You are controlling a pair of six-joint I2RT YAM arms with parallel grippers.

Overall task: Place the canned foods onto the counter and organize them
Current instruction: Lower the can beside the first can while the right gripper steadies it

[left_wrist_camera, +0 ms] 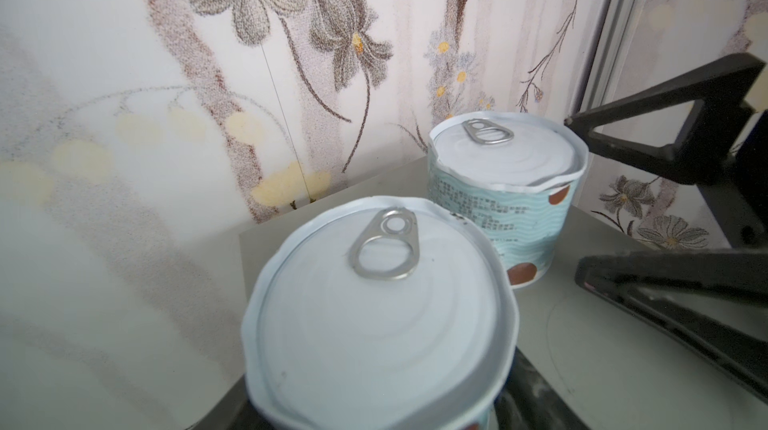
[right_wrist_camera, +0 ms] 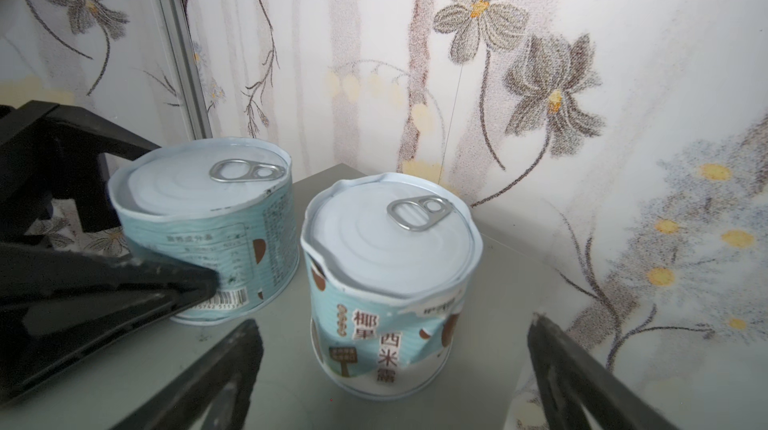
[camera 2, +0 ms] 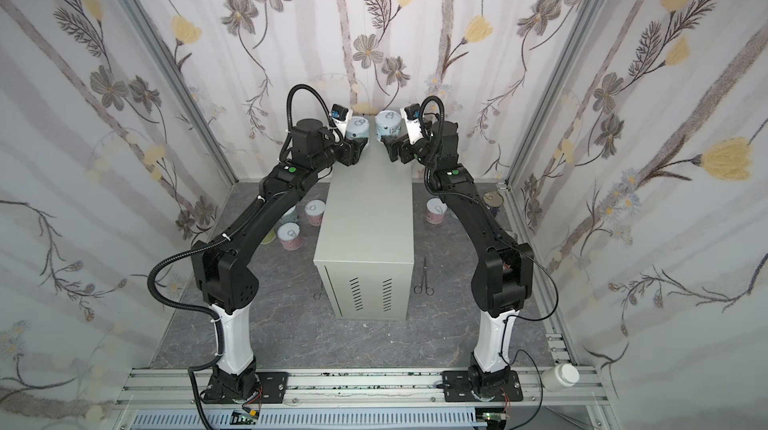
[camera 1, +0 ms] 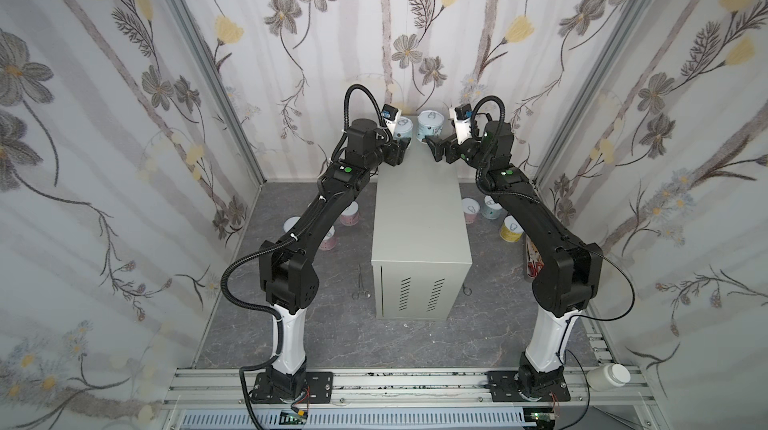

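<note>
Two light-blue cans with white pull-tab lids stand at the far end of the counter [camera 1: 419,216], the tall grey cabinet seen in both top views. My left gripper [camera 1: 400,150] is shut on the left blue can [camera 1: 403,126] [left_wrist_camera: 374,315]. One of its fingers [right_wrist_camera: 124,295] presses the can's side [right_wrist_camera: 208,220], and the can's base rests on the counter top. My right gripper [right_wrist_camera: 392,324] is open. The right blue can [right_wrist_camera: 390,282] [camera 1: 432,124] stands free just ahead of its spread fingers, touching neither.
More cans stand on the dark floor: pink ones [camera 1: 349,214] [camera 1: 328,241] left of the counter, and pink [camera 1: 469,209], blue [camera 1: 492,207], yellow [camera 1: 511,228] and a dark can [camera 2: 494,199] right of it. Forceps [camera 1: 360,282] lie by the counter. A white bottle [camera 1: 609,376] sits on the front rail.
</note>
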